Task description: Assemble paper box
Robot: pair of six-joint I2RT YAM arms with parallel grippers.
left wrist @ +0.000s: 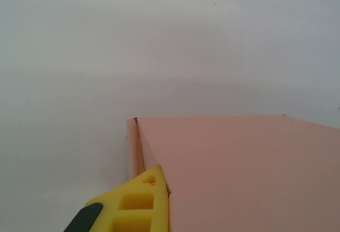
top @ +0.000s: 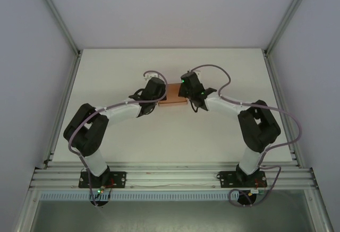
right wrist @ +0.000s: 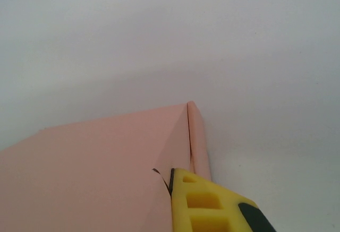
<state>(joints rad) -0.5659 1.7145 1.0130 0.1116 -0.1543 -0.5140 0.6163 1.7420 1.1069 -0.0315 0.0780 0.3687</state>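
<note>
The salmon-pink paper box (top: 175, 93) sits in the middle of the white table, with a gripper at each end. My left gripper (top: 162, 95) is at its left end and my right gripper (top: 187, 94) at its right end. In the left wrist view a yellow finger (left wrist: 142, 203) lies against the outside of a box panel (left wrist: 239, 173), beside a folded edge; the other finger is hidden behind the card. The right wrist view mirrors this: a yellow finger (right wrist: 204, 205) presses the panel (right wrist: 95, 173) next to its folded edge. Both grippers are shut, pinching the thin card.
The white table (top: 106, 72) runs out to aluminium frame rails (top: 64, 99) at left and right. Grey cables loop over both arms near the box. The arm bases stand on the slotted rail (top: 170, 176) at the near edge.
</note>
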